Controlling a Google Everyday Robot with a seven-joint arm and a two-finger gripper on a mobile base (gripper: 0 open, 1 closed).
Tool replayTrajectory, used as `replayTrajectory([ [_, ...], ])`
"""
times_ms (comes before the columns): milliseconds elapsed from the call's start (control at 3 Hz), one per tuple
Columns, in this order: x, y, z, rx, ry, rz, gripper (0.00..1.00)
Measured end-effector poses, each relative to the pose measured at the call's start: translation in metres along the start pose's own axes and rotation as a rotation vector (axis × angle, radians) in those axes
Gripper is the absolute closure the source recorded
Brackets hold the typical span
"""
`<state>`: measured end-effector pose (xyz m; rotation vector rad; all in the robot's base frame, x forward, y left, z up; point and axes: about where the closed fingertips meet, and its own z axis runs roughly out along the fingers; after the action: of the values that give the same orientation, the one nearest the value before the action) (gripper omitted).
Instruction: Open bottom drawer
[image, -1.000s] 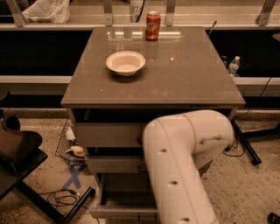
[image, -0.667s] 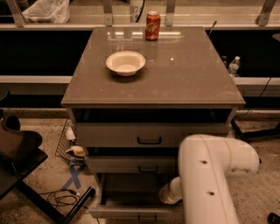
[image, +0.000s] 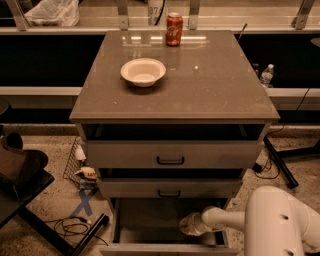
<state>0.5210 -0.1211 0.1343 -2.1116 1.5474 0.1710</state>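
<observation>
I'm seeing the bottom drawer (image: 150, 222) sitting pulled out toward the near edge, under the middle drawer (image: 200, 188). The gripper (image: 192, 224) is hanging inside it, right of centre, just beyond the drawer front; I can't tell its grip state.

Lighting: dim overall, with a warm brown cast. Light is received from above and behind, falling on the cabinet top (image: 210, 95) far above the gripper (image: 189, 224), which is placed low inside the open bottom drawer (image: 145, 220). Glare: pale streaked reflections are seen on the far edge of the top, beside the soda can (image: 174, 29); the bowl (image: 143, 71) is brightly lit. Shadow: black bands are cast under the top and between the drawer fronts directly above the gripper; the interior around it is rendered murky. The white arm (image: 280, 225) to its right is nearly washed out.
</observation>
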Motion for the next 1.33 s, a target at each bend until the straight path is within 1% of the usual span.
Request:
replayTrajectory([
  [333, -0.004, 0.005, -0.008, -0.051, 0.074, 0.005, 1.0],
  [667, -0.001, 0.0, -0.035, -0.078, 0.195, 0.074, 1.0],
  [1000, -0.021, 0.006, -0.054, -0.105, 0.271, 0.128, 1.0],
  [1333, -0.035, 0.066, -0.067, -0.212, 0.279, 0.143, 1.0],
])
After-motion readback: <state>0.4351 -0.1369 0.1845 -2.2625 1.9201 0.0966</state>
